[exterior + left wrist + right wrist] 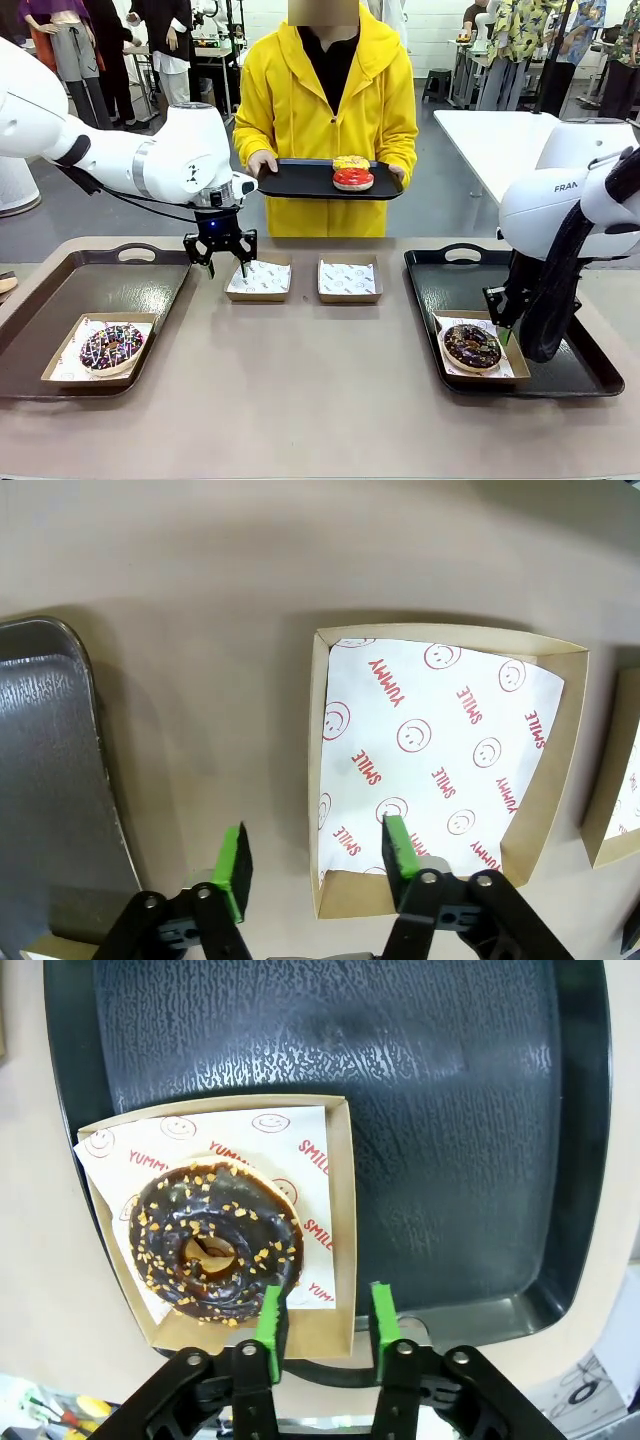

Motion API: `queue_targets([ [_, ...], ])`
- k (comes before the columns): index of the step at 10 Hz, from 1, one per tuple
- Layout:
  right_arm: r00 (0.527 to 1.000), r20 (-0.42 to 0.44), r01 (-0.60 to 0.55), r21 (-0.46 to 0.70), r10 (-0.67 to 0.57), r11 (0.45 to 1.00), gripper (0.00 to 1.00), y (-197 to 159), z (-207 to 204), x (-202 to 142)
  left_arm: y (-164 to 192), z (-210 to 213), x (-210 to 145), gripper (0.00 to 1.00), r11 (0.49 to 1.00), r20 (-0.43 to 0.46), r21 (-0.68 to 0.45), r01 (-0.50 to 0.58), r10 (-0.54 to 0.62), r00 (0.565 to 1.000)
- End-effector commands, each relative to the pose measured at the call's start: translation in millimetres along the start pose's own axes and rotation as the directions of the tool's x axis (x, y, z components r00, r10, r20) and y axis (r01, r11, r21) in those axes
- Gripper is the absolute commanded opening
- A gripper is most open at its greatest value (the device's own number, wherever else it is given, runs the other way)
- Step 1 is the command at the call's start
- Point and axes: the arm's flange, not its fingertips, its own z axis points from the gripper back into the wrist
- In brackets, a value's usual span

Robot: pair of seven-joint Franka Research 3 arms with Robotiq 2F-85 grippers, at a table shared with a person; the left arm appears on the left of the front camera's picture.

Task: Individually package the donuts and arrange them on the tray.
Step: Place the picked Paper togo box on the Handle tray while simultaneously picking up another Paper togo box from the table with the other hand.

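Note:
A chocolate donut with coloured sprinkles (110, 346) lies in a paper box on the left tray (60, 300). The dark chocolate donut (472, 346) (215, 1242) lies in a box on the right tray (560, 330). My right gripper (500, 330) (327, 1322) is open, and its fingers straddle that box's wall without touching it. My left gripper (227, 268) (318, 855) is open too, one finger on each side of the wall of an empty paper-lined box (259, 280) (440, 750). A person holds a black tray (300, 182) with a yellow-iced donut (351, 162) and a red-iced donut (353, 179).
A second empty lined box (349, 279) (620, 790) sits just right of the first, at the table's middle. The left tray's rim (50, 780) lies close beside my left gripper. The right arm's bulk (560, 260) hangs over the right tray.

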Motion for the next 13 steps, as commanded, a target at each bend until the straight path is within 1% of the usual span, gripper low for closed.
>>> queue_targets([
  [1, 1.0, 0.007, -0.003, -0.003, 0.003, 1.0, 1.0, 0.2, -8.3, -9.6, -2.5, 0.6, 4.8, 0.0, 1.0, 0.006, -0.014, 0.012, -0.012, 1.0],
  [2, 1.0, 0.007, -0.003, -0.003, 0.003, 1.0, 0.97, 0.4, -8.7, -9.7, -2.3, 0.7, 5.0, 0.0, 1.0, 0.006, -0.012, 0.015, -0.015, 1.0],
  [3, 1.0, 0.006, -0.004, -0.002, 0.004, 1.0, 1.0, 0.4, -8.9, -9.9, -2.1, 0.2, 4.8, 0.07, 1.0, 0.004, -0.01, 0.017, -0.017, 1.0],
  [4, 1.0, 0.006, -0.004, -0.002, 0.004, 1.0, 1.0, 0.5, -8.9, -10.1, -1.9, -0.7, 4.9, 0.0, 1.0, 0.002, -0.007, 0.016, -0.016, 1.0],
  [10, 1.0, 0.027, 0.015, 0.015, -0.015, 1.0, 1.0, -6.6, -3.2, -14.8, -1.7, -0.1, 4.2, 0.0, 1.0, -0.007, -0.007, 0.026, -0.026, 1.0],
  [11, 1.0, 0.003, 0.02, 0.066, -0.02, 0.998, 1.0, -12.1, 3.5, -18.2, -3.0, 7.1, 2.0, 0.0, 0.999, -0.031, 0.006, 0.043, -0.043, 0.999],
  [13, 1.0, -0.012, 0.007, 0.217, -0.005, 0.976, 1.0, -40.3, 27.0, -32.3, 2.7, 53.3, -8.6, 0.0, 0.996, -0.041, -0.014, 0.09, -0.091, 0.995],
])
